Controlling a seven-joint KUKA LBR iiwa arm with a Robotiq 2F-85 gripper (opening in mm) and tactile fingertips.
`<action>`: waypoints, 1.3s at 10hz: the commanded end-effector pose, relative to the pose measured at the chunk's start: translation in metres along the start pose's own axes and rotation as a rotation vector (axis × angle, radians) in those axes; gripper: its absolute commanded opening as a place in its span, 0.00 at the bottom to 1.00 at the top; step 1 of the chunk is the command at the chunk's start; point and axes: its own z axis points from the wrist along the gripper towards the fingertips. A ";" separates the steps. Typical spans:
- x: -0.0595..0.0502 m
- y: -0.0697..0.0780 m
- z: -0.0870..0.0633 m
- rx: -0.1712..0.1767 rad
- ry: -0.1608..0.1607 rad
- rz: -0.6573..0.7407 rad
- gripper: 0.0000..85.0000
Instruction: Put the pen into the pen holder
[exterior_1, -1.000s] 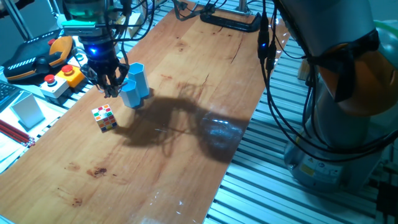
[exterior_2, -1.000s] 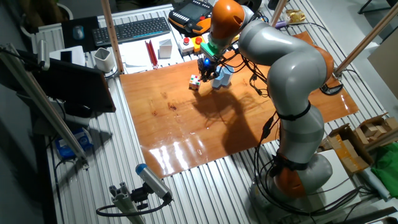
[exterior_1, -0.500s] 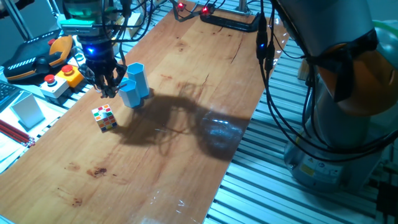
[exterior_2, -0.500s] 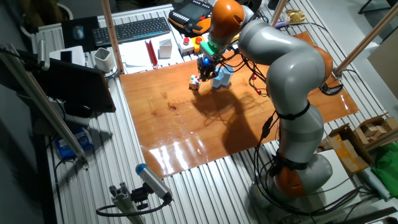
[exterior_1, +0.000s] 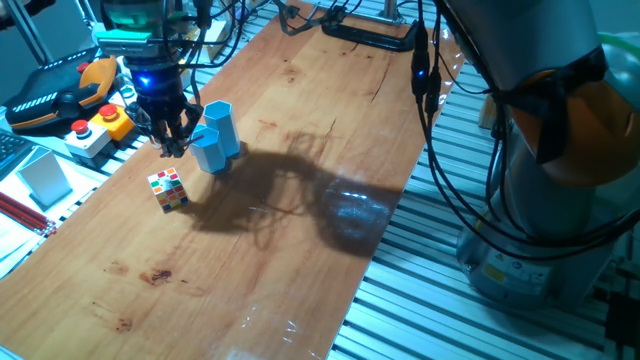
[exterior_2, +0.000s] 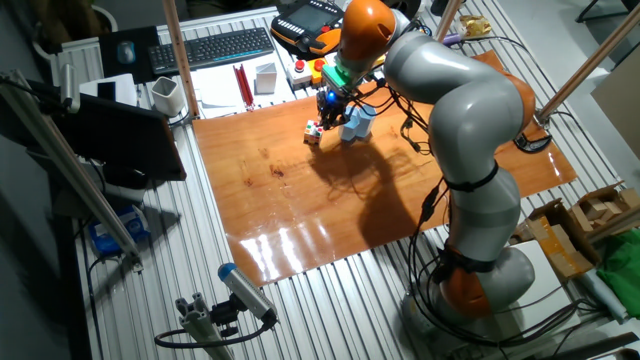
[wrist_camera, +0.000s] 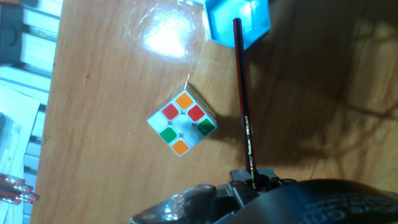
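My gripper (exterior_1: 172, 138) hangs over the far left of the wooden table, just left of the pen holder (exterior_1: 215, 135), two joined light blue hexagonal tubes. It is shut on the pen (wrist_camera: 244, 106), a thin reddish-brown stick. In the hand view the pen runs from my gripper (wrist_camera: 252, 180) up to the rim of the pen holder (wrist_camera: 239, 18), its tip over the blue tube's opening. The gripper (exterior_2: 328, 118) and pen holder (exterior_2: 357, 122) also show in the other fixed view; the pen is too thin to make out there.
A small multicoloured cube (exterior_1: 168, 188) (wrist_camera: 182, 122) stands just in front of the gripper. Red pencils (exterior_1: 20, 212) lie off the table's left edge. An emergency-stop box (exterior_1: 95, 125) and orange pendant (exterior_1: 60, 90) sit behind. The keyboard (exterior_2: 215, 48) is at the far left.
My gripper with the pen has stayed put beside the pen holder. The cube and pen holder have not moved.
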 end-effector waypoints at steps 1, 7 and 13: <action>0.000 0.000 0.000 0.001 -0.001 -0.002 0.01; -0.001 -0.001 0.001 0.001 -0.001 0.002 0.01; -0.001 -0.001 0.001 0.011 -0.017 -0.027 0.01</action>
